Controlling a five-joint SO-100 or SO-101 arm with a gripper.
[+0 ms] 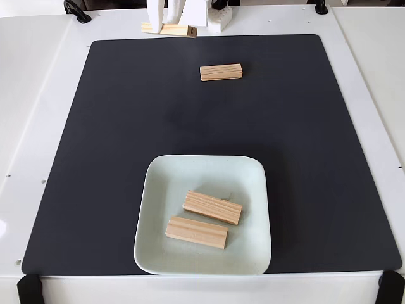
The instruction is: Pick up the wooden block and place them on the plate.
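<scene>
White pincer (172, 26) at the top edge, left of centre, pinches one block (168, 29) lying crosswise between its fingers, over the bare desk (38, 95) just above the black mat (114, 126). Four blocks in all. To the right of the held one, a second block (221, 71) lies alone on the mat's upper part, well apart from the plate (158, 190). One plate sits low on the mat, holding two blocks: one (196, 232) lower left, another (212, 208) just above it to the right.
</scene>
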